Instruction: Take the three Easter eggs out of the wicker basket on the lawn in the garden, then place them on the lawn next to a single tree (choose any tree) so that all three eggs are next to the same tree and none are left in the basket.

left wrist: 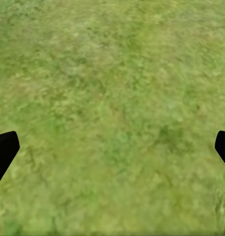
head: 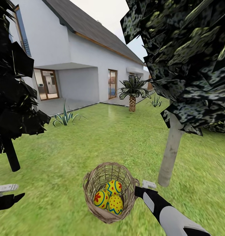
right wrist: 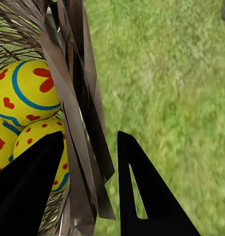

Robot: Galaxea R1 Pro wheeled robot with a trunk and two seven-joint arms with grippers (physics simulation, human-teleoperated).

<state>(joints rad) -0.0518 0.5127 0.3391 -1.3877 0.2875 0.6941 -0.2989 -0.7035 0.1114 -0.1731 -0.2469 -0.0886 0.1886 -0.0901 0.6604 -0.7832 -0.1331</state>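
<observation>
The right hand [right wrist: 87,187] is gripping the wicker basket [head: 92,193] rim, and the three Easter eggs [head: 109,197] just inside look smooth, round and slippery, so grab one around its middle.

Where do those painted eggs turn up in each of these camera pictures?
Head view: the three Easter eggs lie inside the wicker basket, low in the picture near the middle.
Left wrist view: only lawn, no eggs.
Right wrist view: the eggs sit behind the basket wall, beside the right tool.
Shared landmark: the basket's woven wall, in the head and right wrist views.
</observation>
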